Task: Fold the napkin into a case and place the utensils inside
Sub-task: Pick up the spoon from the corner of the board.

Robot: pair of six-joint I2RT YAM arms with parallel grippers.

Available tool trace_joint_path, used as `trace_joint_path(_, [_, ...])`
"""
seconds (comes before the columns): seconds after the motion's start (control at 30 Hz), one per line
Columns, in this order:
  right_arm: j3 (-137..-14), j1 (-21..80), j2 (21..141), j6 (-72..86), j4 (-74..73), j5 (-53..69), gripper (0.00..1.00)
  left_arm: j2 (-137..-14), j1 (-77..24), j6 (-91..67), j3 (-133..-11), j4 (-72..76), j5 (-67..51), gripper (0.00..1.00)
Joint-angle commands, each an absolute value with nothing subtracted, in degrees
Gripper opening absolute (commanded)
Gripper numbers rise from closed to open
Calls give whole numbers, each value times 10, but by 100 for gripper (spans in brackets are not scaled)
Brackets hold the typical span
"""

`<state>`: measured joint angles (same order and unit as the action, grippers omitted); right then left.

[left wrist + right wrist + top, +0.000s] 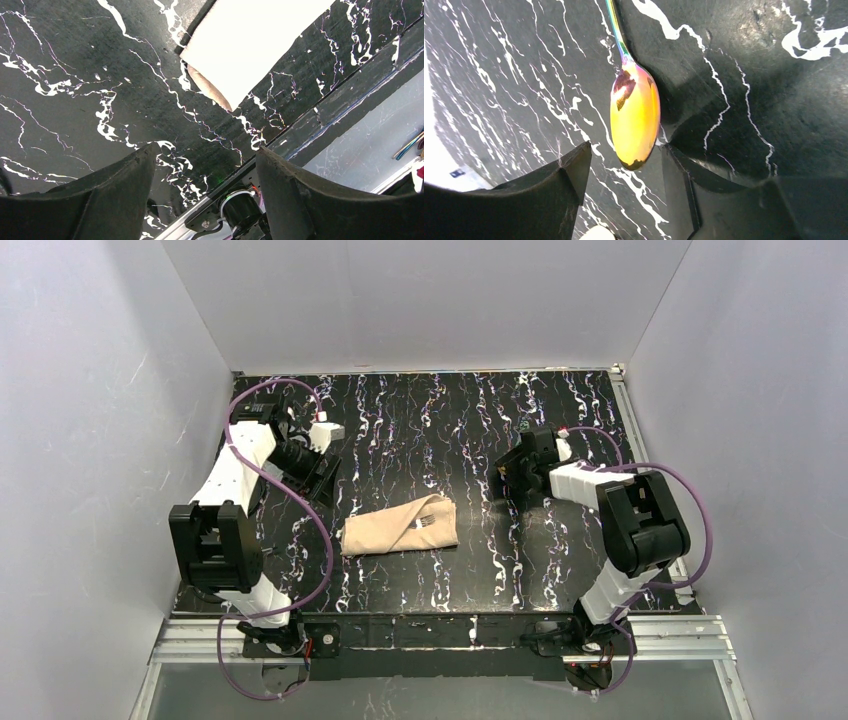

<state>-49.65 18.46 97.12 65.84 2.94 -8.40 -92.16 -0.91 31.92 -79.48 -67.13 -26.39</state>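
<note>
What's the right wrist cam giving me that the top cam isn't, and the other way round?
Right wrist only: the spoon, its orange-yellow bowl lying between the right gripper's open fingers, not clamped. Top only: the folded napkin mid-table, with the fork tines showing in its fold, and the left gripper off to its side. Both: the black marbled table and the right gripper.

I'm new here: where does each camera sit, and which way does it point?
Top external: above and behind the robot, looking down at the table and folded napkin; left arm and right arm show.
Left wrist: on the left arm, facing the table past the left gripper, napkin corner beyond.
Right wrist: on the right arm, looking past the right gripper at the spoon.
Shared: top and left wrist both show the napkin.
</note>
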Motion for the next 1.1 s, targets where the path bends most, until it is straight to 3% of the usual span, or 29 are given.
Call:
trace_joint_path(0.0, [-483,181,989,728,76,-96,60,-921,-7,317,-789,-684,-282,71])
trace_joint_path(0.17, [-471,182,987,760,82,-111,43,-923,-7,317,-788,-683,-282,70])
trace_joint_path(0.43, [-459,182,962,745,73,-129,3,-924,-6,319,-783,-682,-285,69])
trace_joint_path(0.7, [-481,180,924,605,23,-106,1,-930,-6,323,-785,-681,-290,68])
trace_joint_path(1.07, [-629,180,849,314,-251,129,1,-938,-6,350,-808,-696,-364,68])
